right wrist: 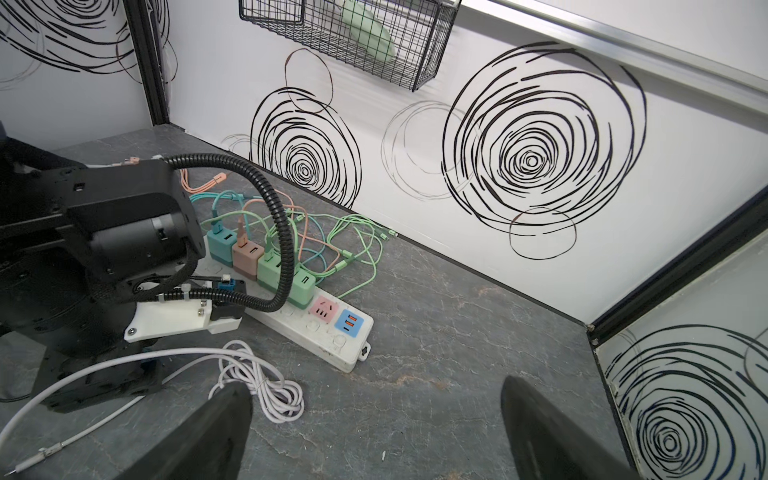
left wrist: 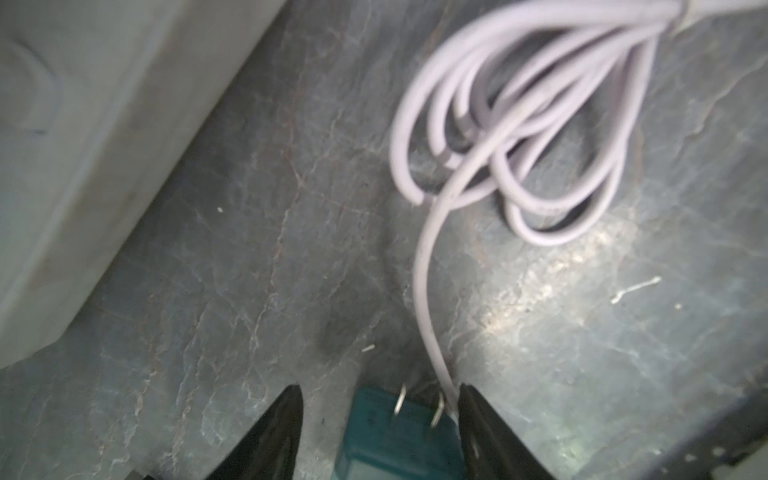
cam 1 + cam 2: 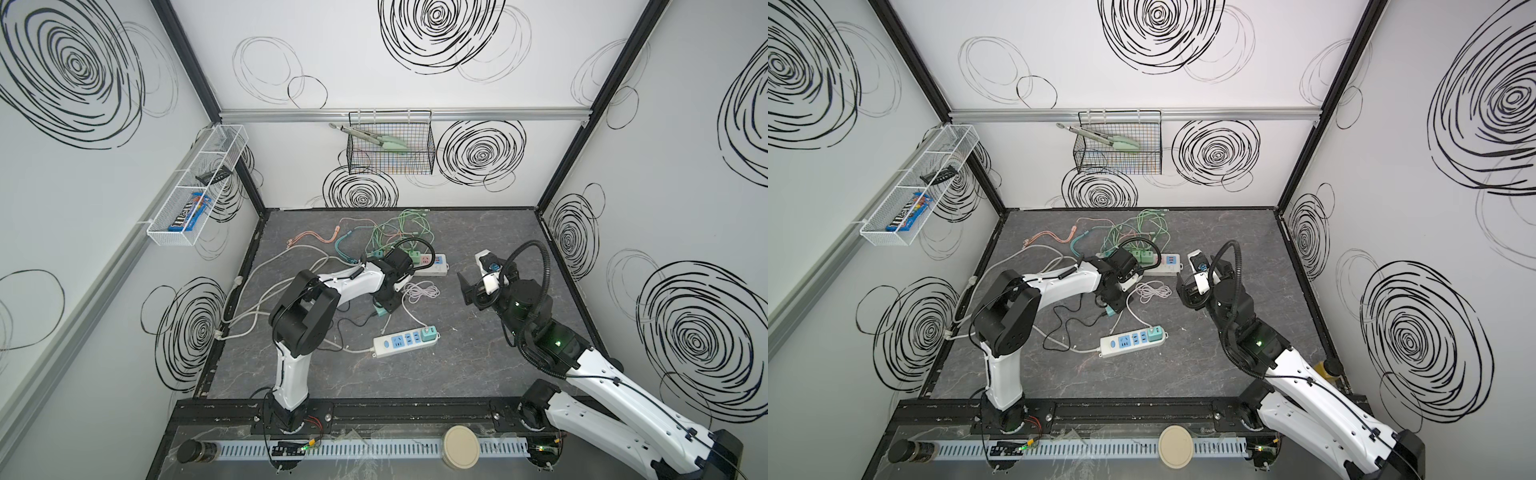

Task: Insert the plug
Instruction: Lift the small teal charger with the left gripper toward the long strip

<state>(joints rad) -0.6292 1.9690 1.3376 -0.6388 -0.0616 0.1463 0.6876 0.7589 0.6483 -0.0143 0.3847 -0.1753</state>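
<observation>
A teal plug (image 2: 399, 436) with two metal prongs lies on the grey table, seen in both top views (image 3: 380, 311) (image 3: 1109, 311). A white cable (image 2: 428, 291) runs past it to a coil (image 3: 422, 291). My left gripper (image 2: 380, 390) is low over the plug and open. One jaw lies against the plug's cable side, and a gap remains on the other side. The near white power strip (image 3: 405, 340) lies in front of it. My right gripper (image 1: 376, 388) hovers open and empty at mid-right (image 3: 471, 270).
A second power strip (image 1: 332, 332) at the back holds several coloured chargers (image 1: 257, 257) with tangled cables (image 3: 390, 232). A black wire basket (image 3: 390, 149) hangs on the back wall and a white basket (image 3: 199, 187) on the left wall. A round lid (image 3: 460, 446) sits at the front rail.
</observation>
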